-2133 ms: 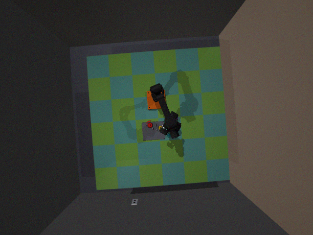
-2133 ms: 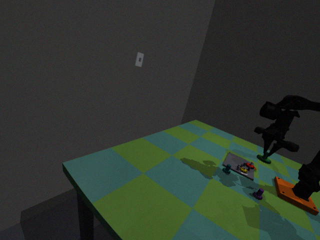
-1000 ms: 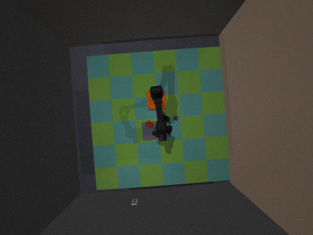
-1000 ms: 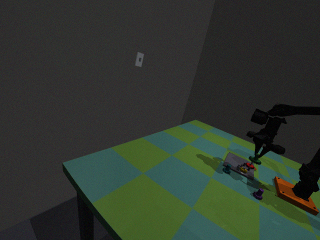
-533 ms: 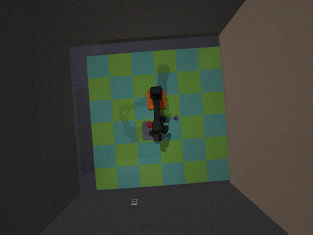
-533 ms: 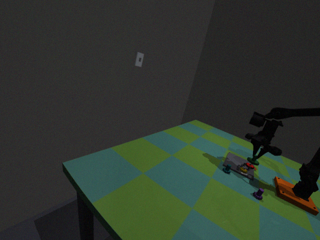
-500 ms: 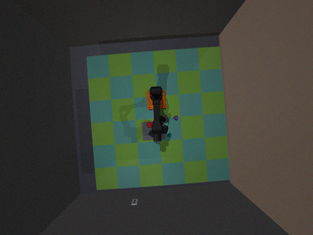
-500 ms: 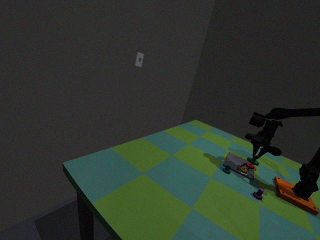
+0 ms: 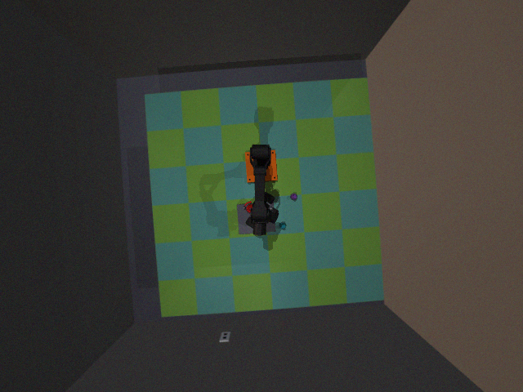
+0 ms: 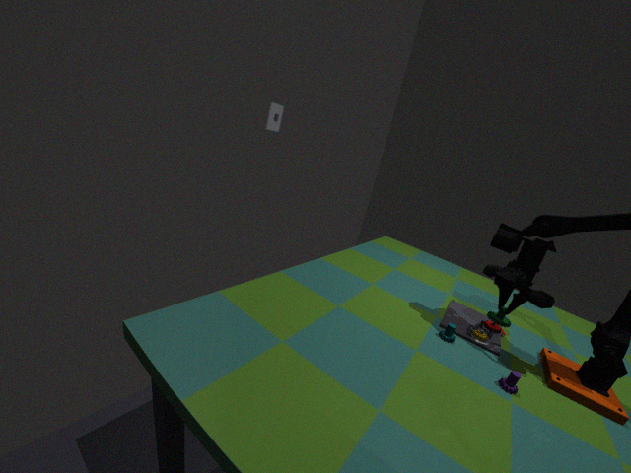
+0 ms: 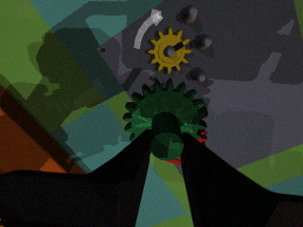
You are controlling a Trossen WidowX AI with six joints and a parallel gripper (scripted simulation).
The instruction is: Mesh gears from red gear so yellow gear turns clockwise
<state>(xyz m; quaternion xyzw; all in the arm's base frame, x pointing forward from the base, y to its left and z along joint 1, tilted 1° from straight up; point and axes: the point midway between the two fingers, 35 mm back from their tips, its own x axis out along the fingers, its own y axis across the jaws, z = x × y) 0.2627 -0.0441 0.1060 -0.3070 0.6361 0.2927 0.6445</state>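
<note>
My gripper (image 10: 502, 310) (image 11: 166, 137) is shut on the upright handle of the green gear (image 10: 499, 319) (image 11: 163, 101), holding it above the grey board (image 9: 243, 226) (image 10: 460, 313) (image 11: 246, 96). The red gear (image 9: 248, 207) (image 10: 492, 326) (image 11: 203, 138) is mostly hidden behind the green gear in the wrist view. The yellow gear (image 10: 479, 335) (image 11: 169, 50) shows its black stripe. Three empty pegs (image 11: 190, 14) (image 11: 204, 42) (image 11: 200, 75) stand near it; any under the green gear are hidden. A teal gear (image 9: 283, 225) (image 10: 448, 333) and a purple gear (image 9: 293, 196) (image 10: 510, 382) stand on the table.
The orange base plate (image 9: 250, 172) (image 10: 573, 384) (image 11: 19, 147) of the arm is beyond one side of the board. The teal gear is close beside the board's edge. A white arrow (image 11: 142, 34) curves beside the yellow gear. The arm hides part of the board in the top view.
</note>
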